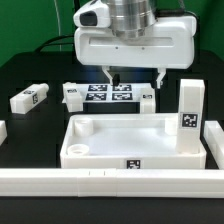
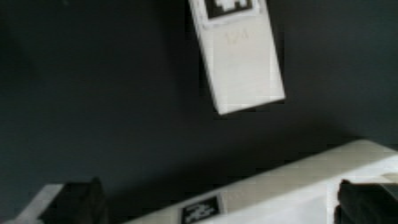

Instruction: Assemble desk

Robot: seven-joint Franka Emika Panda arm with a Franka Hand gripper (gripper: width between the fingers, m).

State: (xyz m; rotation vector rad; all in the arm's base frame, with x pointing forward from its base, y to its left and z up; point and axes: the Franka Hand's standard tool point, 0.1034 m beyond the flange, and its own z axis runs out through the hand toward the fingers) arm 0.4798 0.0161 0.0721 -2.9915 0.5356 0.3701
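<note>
The white tray-like tabletop (image 1: 128,146) lies in the middle of the table, tag on its front rim. One white leg (image 1: 190,110) stands upright at its corner on the exterior view's right. Another leg (image 1: 30,98) lies loose on the exterior view's left, and a third (image 1: 147,100) lies behind the tabletop. My gripper (image 1: 134,78) hangs open and empty above the area behind the tabletop. In the wrist view the gripper (image 2: 222,200) is open, with a lying leg (image 2: 240,55) beyond it. A white tagged part (image 2: 311,180) lies between the fingers; I cannot tell which part it is.
The marker board (image 1: 103,92) lies flat behind the tabletop, under the gripper. A long low white rail (image 1: 110,181) runs along the front edge. A small white piece (image 1: 2,131) shows at the exterior view's left edge.
</note>
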